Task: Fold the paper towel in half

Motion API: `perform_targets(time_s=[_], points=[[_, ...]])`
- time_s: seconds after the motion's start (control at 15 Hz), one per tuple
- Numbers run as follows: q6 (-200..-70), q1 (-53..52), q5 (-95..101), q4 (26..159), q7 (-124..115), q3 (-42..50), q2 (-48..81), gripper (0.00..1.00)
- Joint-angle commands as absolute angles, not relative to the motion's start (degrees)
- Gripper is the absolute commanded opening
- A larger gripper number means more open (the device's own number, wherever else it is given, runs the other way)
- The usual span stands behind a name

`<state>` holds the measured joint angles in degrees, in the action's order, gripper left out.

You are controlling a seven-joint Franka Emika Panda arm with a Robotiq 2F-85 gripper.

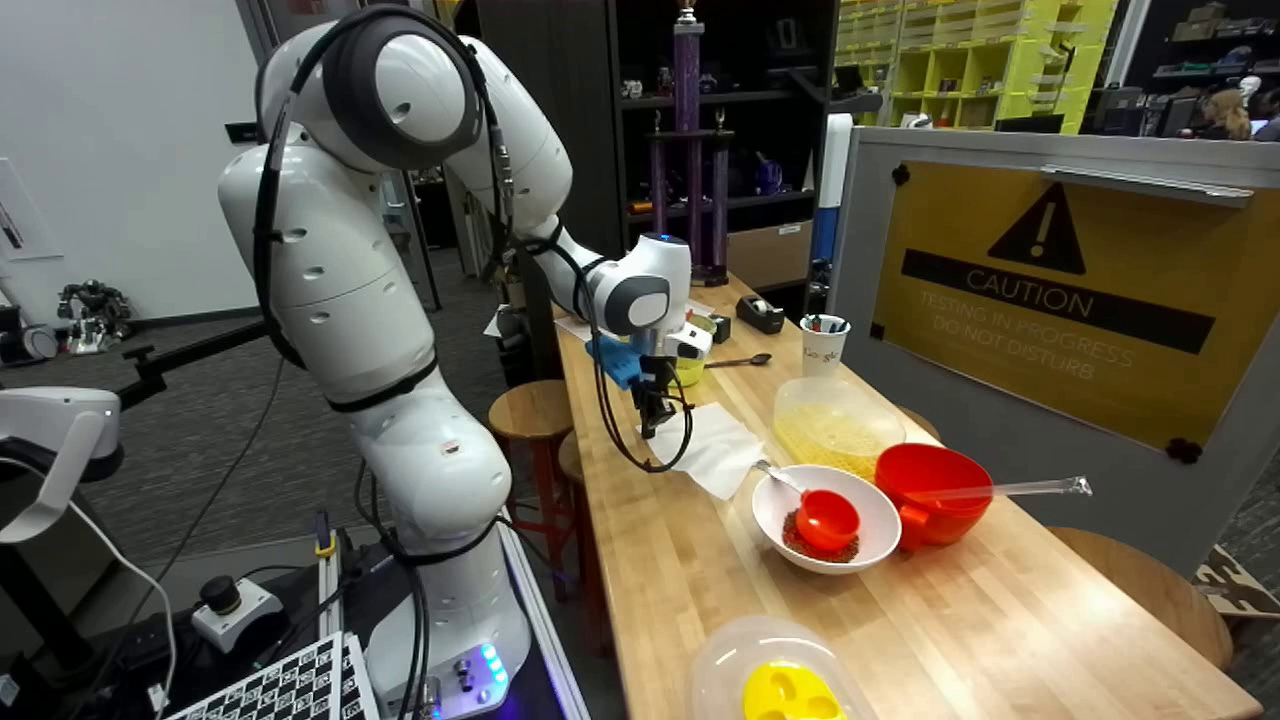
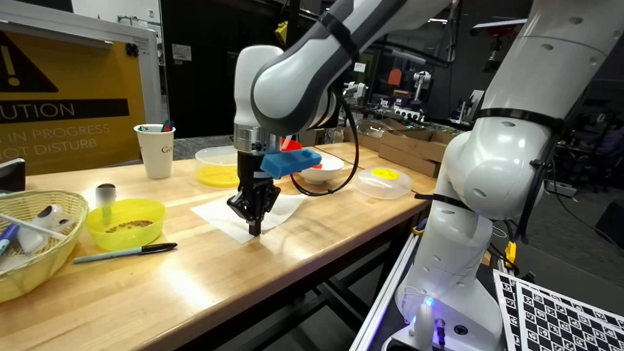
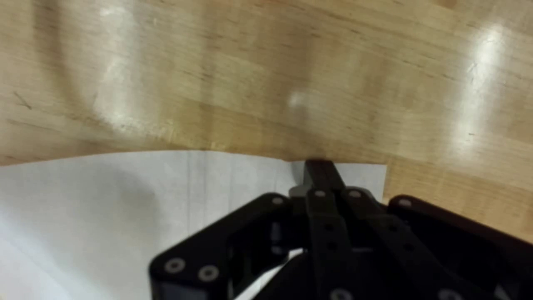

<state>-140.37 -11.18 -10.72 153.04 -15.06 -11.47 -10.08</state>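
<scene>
The white paper towel [image 1: 715,450] lies nearly flat on the wooden table, and it also shows in an exterior view [image 2: 219,214] and the wrist view [image 3: 104,204]. My gripper [image 1: 652,428] points down at the towel's near edge, close to a corner, and it also shows in an exterior view [image 2: 254,231]. In the wrist view the fingertips [image 3: 322,168] are together on the towel's edge. The paper buckles slightly beside them, so they look shut on the edge. The pinched part itself is hidden between the fingers.
A white bowl [image 1: 770,515] with red contents, a red cup [image 1: 935,485] and a clear tub [image 1: 840,425] stand close by the towel. A yellow bowl [image 2: 127,234], a marker [image 2: 124,253], a basket [image 2: 63,258] and a paper cup [image 2: 157,151] are also on the table.
</scene>
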Motion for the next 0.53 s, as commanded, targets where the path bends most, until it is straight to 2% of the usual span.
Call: perform_targets(time_s=[0.0, 0.47], points=[[-140.24, -11.48, -12.18, 153.03, -13.82, -11.25, -9.89, 0.0], [-138.33, -11.66, -12.18, 154.37, -13.77, -11.17, -15.52, 0.0]])
